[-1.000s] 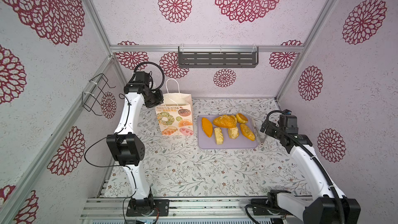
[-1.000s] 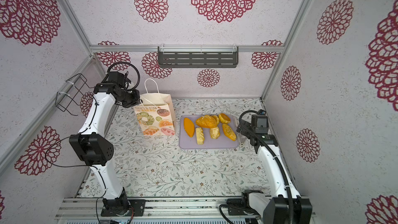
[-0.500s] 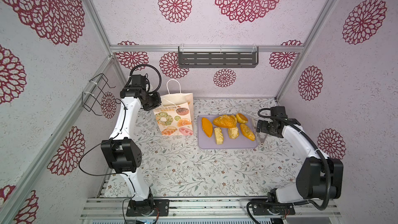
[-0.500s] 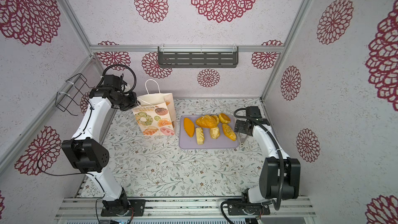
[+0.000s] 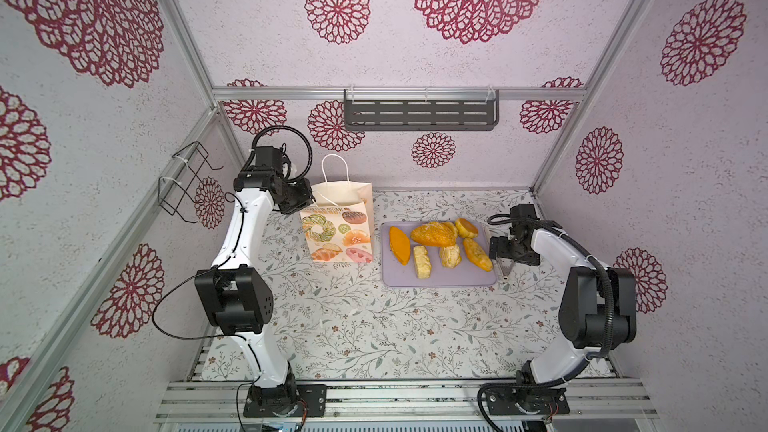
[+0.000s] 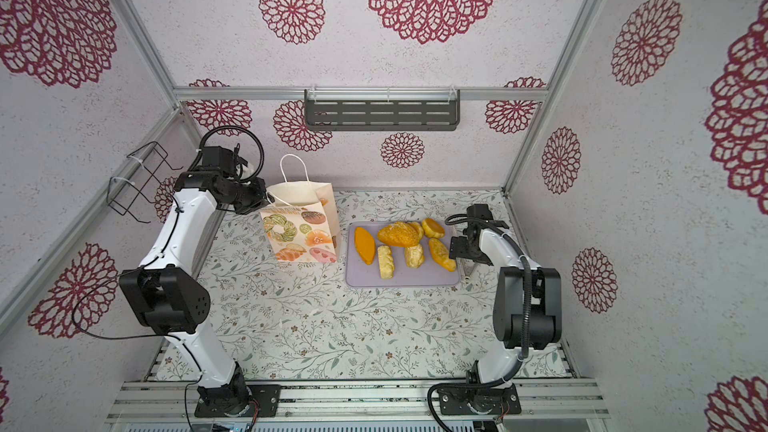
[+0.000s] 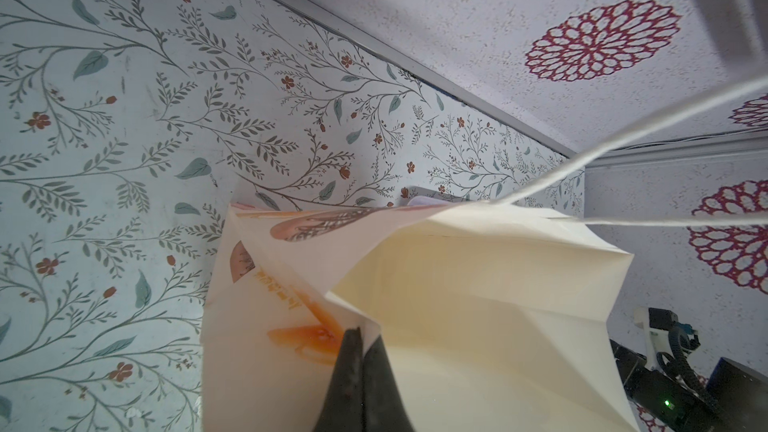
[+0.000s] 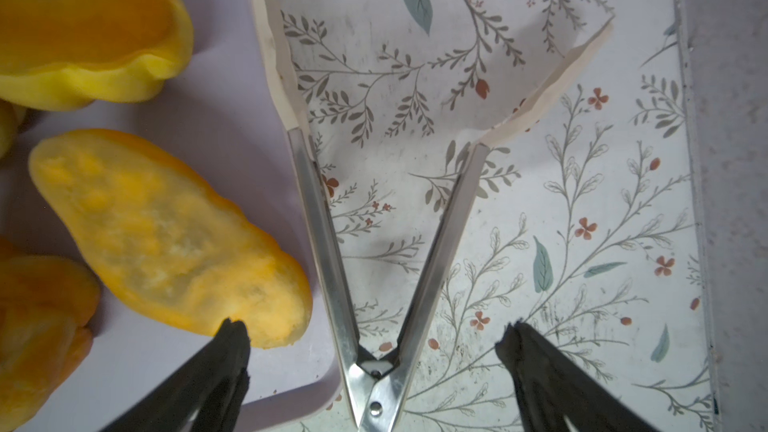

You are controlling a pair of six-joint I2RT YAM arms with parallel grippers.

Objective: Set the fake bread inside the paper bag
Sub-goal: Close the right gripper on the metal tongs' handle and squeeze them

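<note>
On the floral worktop [image 5: 353,326], centre right, the fake bread [image 5: 434,234] lies on the lilac tray [image 5: 453,278]; none looks bagged. The left gripper [image 7: 363,336] pinches the paper bag [image 5: 338,238] rim, centre left; the right gripper [image 8: 374,328] hangs spread over tongs [image 8: 324,222].

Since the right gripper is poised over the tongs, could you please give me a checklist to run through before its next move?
1. Is the left gripper shut on the bag rim? Ok.
2. Is the bag mouth open? Ok, it gapes in the left wrist view.
3. Is the right gripper open? Ok.
4. Do its jaws straddle the tongs near the hinge? Ok.
5. Do the tongs lie free beside the tray? Ok, spread open.
6. Is the fingertip clear of the nearest bread? Cannot tell; they overlap in the right wrist view.
</note>
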